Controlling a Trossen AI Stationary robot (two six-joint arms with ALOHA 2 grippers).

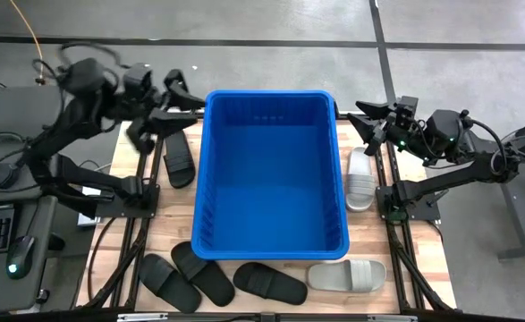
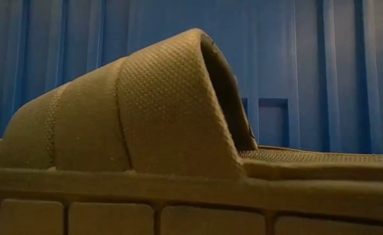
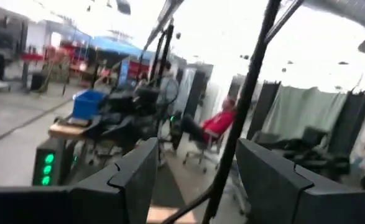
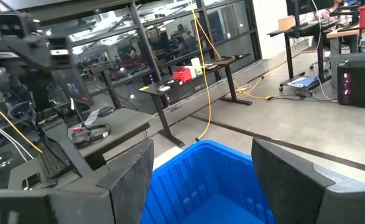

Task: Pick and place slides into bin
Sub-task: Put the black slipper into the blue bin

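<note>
A: How do you reckon these slides will handle?

B: Light, I'd say, and a bit springy. The grey slide filling the low view has a dimpled, foam-looking strap that arches well clear of the footbed. That arch is the place to take hold: one finger under the strap, one over it. The sole is broad and flat against the worktop, so it's harder to pinch. The matte surface shouldn't slip, and nothing here looks breakable.

A: How many are there?

B: Six, from above. Four black: one black slide just beside the blue bin on its left, and three along the near edge, namely a black slide, another overlapping it, and a third. Two light grey: one grey slide at the near edge, one grey slide along the bin's right wall. One bin, and it looks empty, so nothing has been placed yet.

A: And the arms?

B: The left tool is raised at the bin's far-left corner, above the black slide there. Its own camera shows the fingers apart with nothing between them, looking out into the room, where a person sits in a chair. The right tool hovers at the far-right corner, just past the toe of the grey slide, fingers spread wide and empty, the bin's rim showing between them.
</note>
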